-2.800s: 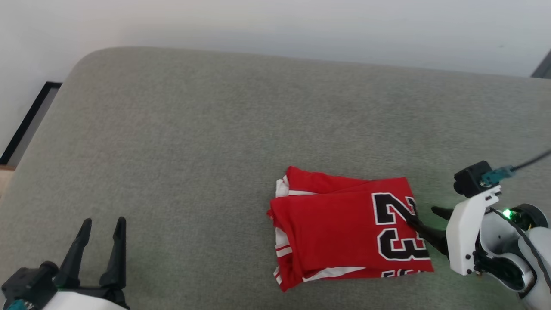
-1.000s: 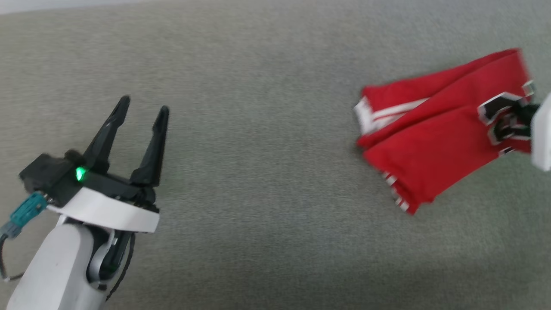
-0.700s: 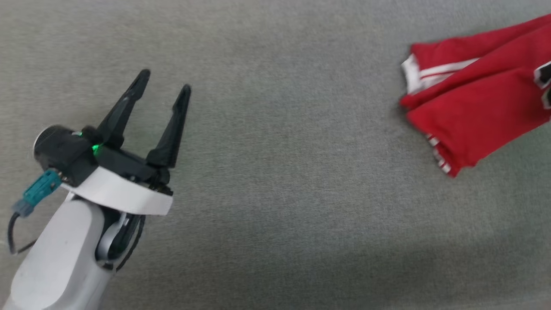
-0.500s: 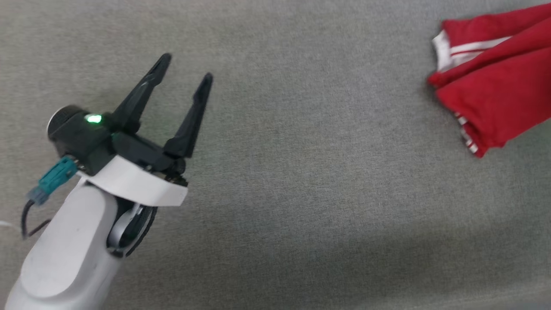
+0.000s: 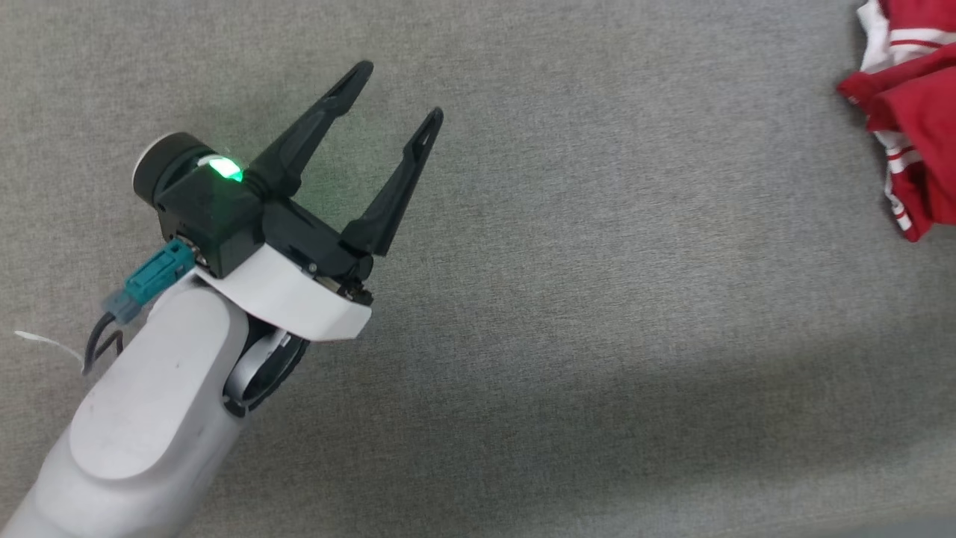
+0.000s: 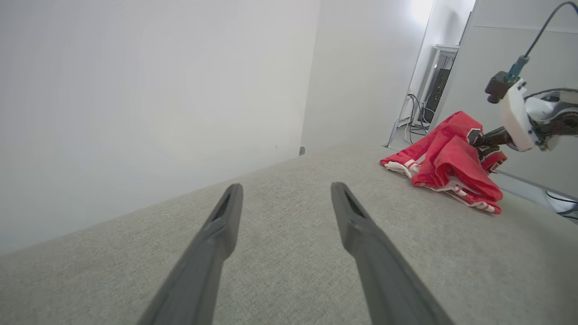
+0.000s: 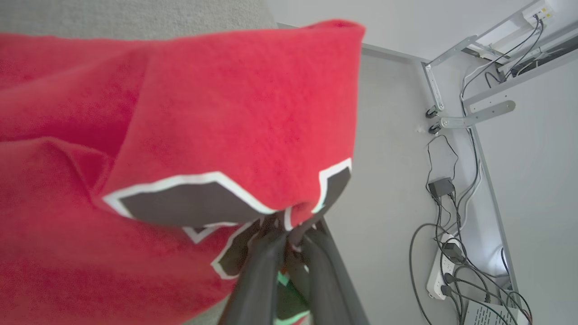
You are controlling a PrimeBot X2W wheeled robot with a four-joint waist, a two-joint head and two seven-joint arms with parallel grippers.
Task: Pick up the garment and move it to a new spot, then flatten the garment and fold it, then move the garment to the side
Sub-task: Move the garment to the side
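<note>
Watch out: your right gripper is pinching only a small bit of the garment, right by the black number. The soft folds are hanging loose, and they could slip out or come undone if you are pulling too fast. The garment is lying at the far right of the gray cushion, with one end lifted. Your left gripper is hovering well apart on the left, fingers spread, holding nothing.

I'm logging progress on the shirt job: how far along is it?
The shirt was folded earlier, but now it is a loose, rumpled bundle. In hand: the right gripper is shut on its printed end, held raised, while the rest lies on the grey cushion. Remaining: set it down aside and release. The left gripper is open.
</note>
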